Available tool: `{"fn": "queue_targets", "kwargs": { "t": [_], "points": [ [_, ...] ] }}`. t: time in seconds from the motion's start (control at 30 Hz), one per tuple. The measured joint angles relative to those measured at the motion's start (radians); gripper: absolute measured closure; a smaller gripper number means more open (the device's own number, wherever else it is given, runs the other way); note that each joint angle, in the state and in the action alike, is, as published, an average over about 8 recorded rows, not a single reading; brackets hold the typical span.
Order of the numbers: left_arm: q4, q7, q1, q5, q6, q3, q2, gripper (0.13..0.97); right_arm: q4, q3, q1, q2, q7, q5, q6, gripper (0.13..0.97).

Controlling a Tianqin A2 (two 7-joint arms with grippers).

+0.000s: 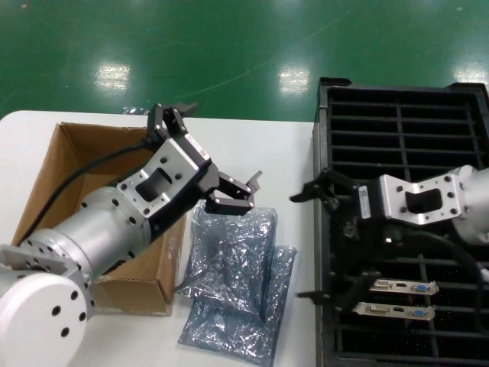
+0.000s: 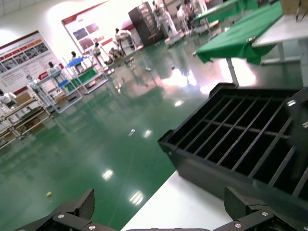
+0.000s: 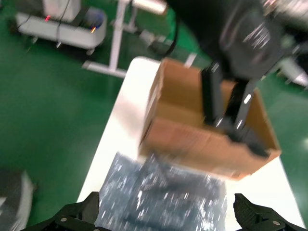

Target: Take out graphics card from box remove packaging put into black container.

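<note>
Box [image 1: 80, 164] at table's left edge. Left gripper [image 1: 200, 153] above its right wall, fingers spread wide, empty. Two bags of packaging [image 1: 233, 283] mid-table (overlapping). Right gripper [image 1: 325, 241] wide, empty, over black container [image 1: 397, 115]; two graphics cards [image 1: 401, 300] slotted near its front edge.

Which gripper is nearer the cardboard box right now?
Left. The left gripper hangs open over the box's right edge; the right gripper is open over the black container.
</note>
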Motion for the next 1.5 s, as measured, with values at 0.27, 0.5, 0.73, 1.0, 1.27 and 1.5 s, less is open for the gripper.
{"fn": "queue_targets", "kwargs": {
  "t": [0.27, 0.5, 0.73, 1.0, 1.27, 1.5],
  "points": [
    [0.044, 0.099, 0.062, -0.164, -0.115, -0.014, -0.002, 0.143, 0.017, 0.11, -0.157, -0.05, -0.037, 0.036, 0.165, 0.129],
    [0.082, 0.186, 0.116, -0.308, -0.217, -0.026, -0.003, 0.132, 0.032, 0.206, -0.294, -0.094, -0.069, 0.067, 0.31, 0.129],
    [0.12, 0.273, 0.17, -0.452, -0.317, -0.038, -0.004, 0.132, 0.046, 0.302, -0.431, -0.138, -0.102, 0.098, 0.456, 0.129],
    [0.163, 0.373, 0.231, -0.617, -0.433, -0.051, -0.006, 0.132, 0.063, 0.412, -0.588, -0.188, -0.139, 0.134, 0.621, 0.129],
    [0.207, 0.472, 0.293, -0.781, -0.549, -0.065, -0.007, 0.132, 0.08, 0.522, -0.744, -0.238, -0.176, 0.17, 0.787, 0.129],
    [0.245, 0.559, 0.347, -0.926, -0.65, -0.077, -0.009, 0.132, 0.095, 0.618, -0.882, -0.282, -0.209, 0.201, 0.932, 0.129]
  ]
}}
